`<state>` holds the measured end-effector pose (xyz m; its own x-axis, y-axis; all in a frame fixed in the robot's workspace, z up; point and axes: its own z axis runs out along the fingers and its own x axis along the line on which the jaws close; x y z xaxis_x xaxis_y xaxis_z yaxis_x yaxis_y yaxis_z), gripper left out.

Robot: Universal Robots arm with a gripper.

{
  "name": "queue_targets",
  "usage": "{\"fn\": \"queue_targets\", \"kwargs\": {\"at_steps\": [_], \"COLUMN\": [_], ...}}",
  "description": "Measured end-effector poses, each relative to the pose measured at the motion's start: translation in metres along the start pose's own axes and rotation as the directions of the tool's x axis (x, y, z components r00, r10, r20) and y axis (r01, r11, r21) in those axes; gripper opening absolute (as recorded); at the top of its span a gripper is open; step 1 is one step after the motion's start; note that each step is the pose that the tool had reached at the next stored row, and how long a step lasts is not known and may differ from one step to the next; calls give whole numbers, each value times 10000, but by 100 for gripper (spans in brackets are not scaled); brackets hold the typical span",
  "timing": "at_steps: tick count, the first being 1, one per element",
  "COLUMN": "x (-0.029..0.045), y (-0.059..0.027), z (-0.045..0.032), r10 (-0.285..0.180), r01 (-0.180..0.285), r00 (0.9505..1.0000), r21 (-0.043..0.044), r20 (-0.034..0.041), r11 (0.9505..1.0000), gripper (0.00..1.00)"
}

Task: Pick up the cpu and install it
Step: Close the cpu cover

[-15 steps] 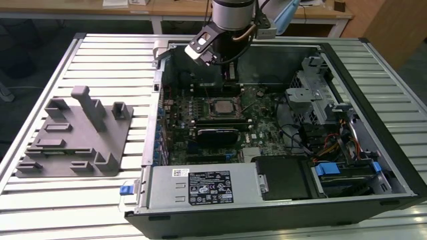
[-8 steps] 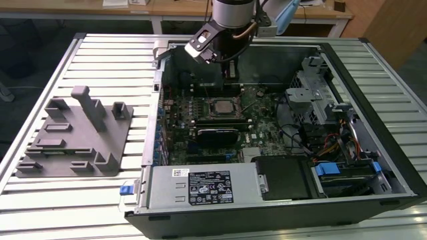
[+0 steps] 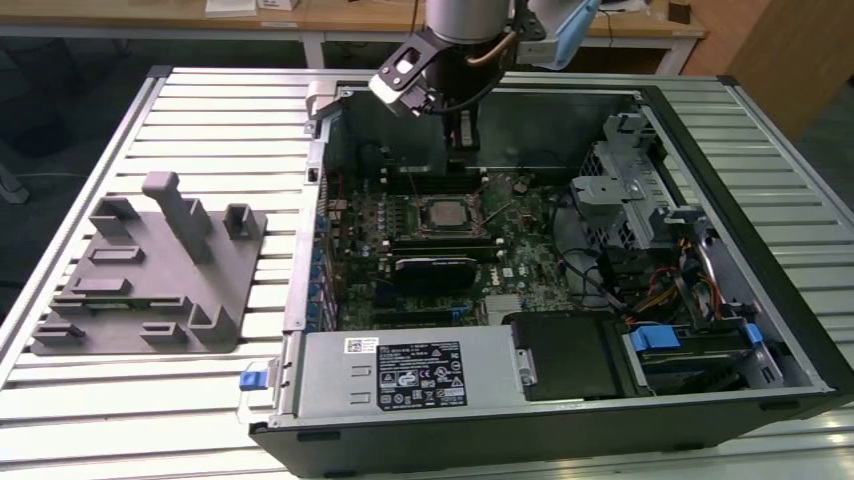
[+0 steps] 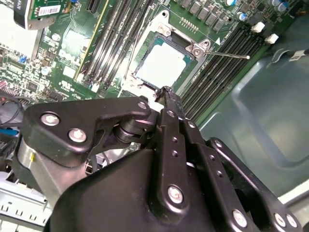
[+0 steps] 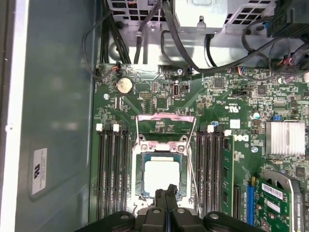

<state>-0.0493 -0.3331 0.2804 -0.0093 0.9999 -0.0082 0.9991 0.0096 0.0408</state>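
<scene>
The cpu point(image 5: 161, 176) is sitting flat in the socket point(image 5: 139, 166) on the board point(image 5: 227, 104), pale top up. It looks squared up with the frame around it, as far as I can tell. In the exterior view the cpu point(image 3: 438, 213) is roughly mid-board, with a black block point(image 3: 430, 272) at its 6 o'clock. The plate point(image 5: 166, 117) stands flipped open and the lever point(image 4: 227, 54) is unhooked, so nothing clamps the cpu down.

The gripper point(image 5: 167, 191) has its jaws pinched together with nothing between them. In both wrist views the tips sit just beside the cpu's near edge and not on its top. I can't tell whether they touch the socket frame. In the exterior view the gripper point(image 3: 461, 140) hangs over the board, and the cpu lies at about its 6 o'clock.

My read is that the pick and drop-in look done, and locking it down is the step in hand. That calls for working the plate and lever without nudging the cpu, since it's loose in there. The grey fixture point(image 3: 147, 270) is well apart, at 9 o'clock of the case point(image 3: 534, 445).
</scene>
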Motion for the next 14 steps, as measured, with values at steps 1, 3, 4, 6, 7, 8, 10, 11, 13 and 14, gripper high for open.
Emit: {"fn": "queue_targets", "kwargs": {"at_steps": [1, 3, 4, 6, 7, 8, 10, 11, 13, 14], "x": [0, 0, 0, 0, 0, 0, -1, -1, -1, -1], "y": [1, 2, 2, 2, 2, 3, 8, 11, 15, 16], "z": [-15, -42, -47, -47, -47, -47, -48, -48, -47, -47], "r10": [0, 0, -1, 0, 0, -1, -2, -1, 0, 0], "r01": [0, 0, 1, 0, 0, 1, 2, 1, 0, 0], "r00": [10000, 10000, 10000, 10000, 10000, 10000, 10000, 10000, 10000, 10000], "r21": [-1, -1, -1, -2, -2, -2, 0, 0, -1, -1], "r20": [0, 0, 1, -1, -1, -1, 1, 1, 1, 0], "r11": [10000, 10000, 10000, 10000, 10000, 10000, 10000, 10000, 10000, 10000], "gripper": [11, 11, 11, 11, 11, 11, 11, 11, 11, 11]}}
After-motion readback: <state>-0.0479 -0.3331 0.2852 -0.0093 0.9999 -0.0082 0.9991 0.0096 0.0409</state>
